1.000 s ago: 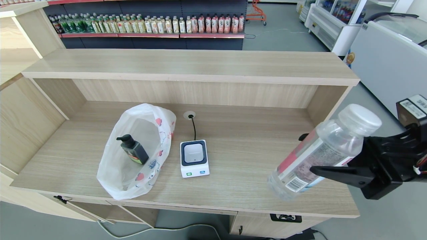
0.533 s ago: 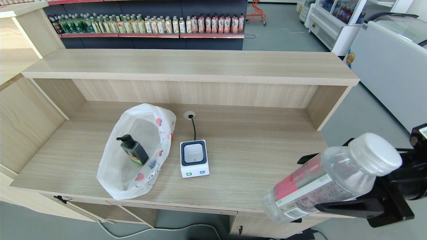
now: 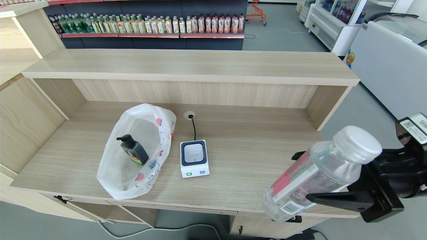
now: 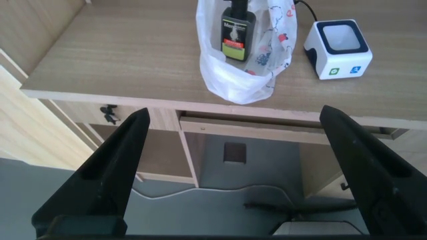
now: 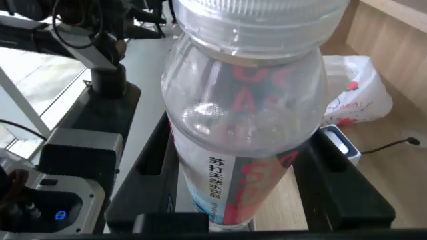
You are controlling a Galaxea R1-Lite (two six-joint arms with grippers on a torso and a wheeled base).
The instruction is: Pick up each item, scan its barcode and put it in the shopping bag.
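Right claw (image 3: 301,176) clamps water bottle (image 3: 320,170); left claw (image 4: 235,115) wide — shopping bag (image 3: 115,175) holds pump bottle (image 3: 135,151).

Black angular pincer (image 3: 302,176), white coded sticker (image 3: 413,125)

A long wooden counter (image 3: 253,156) is standing in a shop, with a higher ledge (image 3: 186,65) running along its back. Behind it, a dark shelf (image 3: 146,42) is holding rows of drink bottles (image 3: 150,25) — green, yellow and pink. The grey floor (image 3: 287,20) is stretching away to white freezers (image 3: 387,56) — an orange cart (image 3: 257,11) is sitting far back.
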